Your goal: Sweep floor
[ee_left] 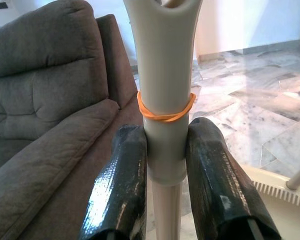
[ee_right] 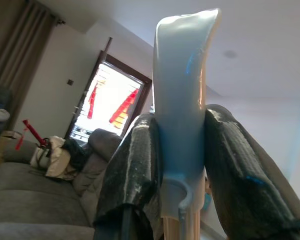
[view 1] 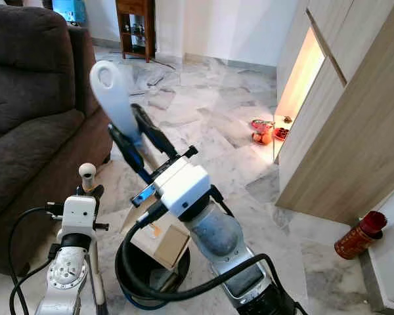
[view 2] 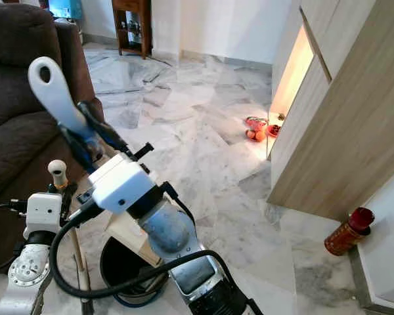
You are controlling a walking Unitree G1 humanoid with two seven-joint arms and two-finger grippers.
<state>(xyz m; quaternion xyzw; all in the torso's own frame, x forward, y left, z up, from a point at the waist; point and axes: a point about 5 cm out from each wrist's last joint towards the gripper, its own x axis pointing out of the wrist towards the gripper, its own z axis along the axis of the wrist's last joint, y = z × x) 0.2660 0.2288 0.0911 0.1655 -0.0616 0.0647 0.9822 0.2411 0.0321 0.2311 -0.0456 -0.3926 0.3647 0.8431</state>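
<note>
My right gripper [view 1: 127, 126] is raised in the middle of the eye views, shut on a pale blue-white flat handle [view 1: 111, 88] with a hole at its top. The right wrist view shows both fingers [ee_right: 132, 165] pressed on that handle [ee_right: 182, 90]. At the lower left, beside the sofa, my left gripper [ee_left: 166, 131] is shut on a cream handle [ee_left: 162, 65] with an orange rubber band [ee_left: 165, 114] round it. That handle's knob-like top [view 1: 87, 172] stands upright over the left wrist. A thin stick [view 2: 79, 262] runs down from it to the floor.
A dark brown sofa [view 1: 26, 118] fills the left. A black bucket [view 1: 134, 279] and a cream box-like thing [view 1: 163, 241] sit under my right arm. A wooden cabinet [view 1: 345, 131] stands right, with orange and red bits [view 1: 265, 131] at its foot and a red can [view 1: 360, 235] nearer. Open marble floor [view 1: 203, 111] lies ahead.
</note>
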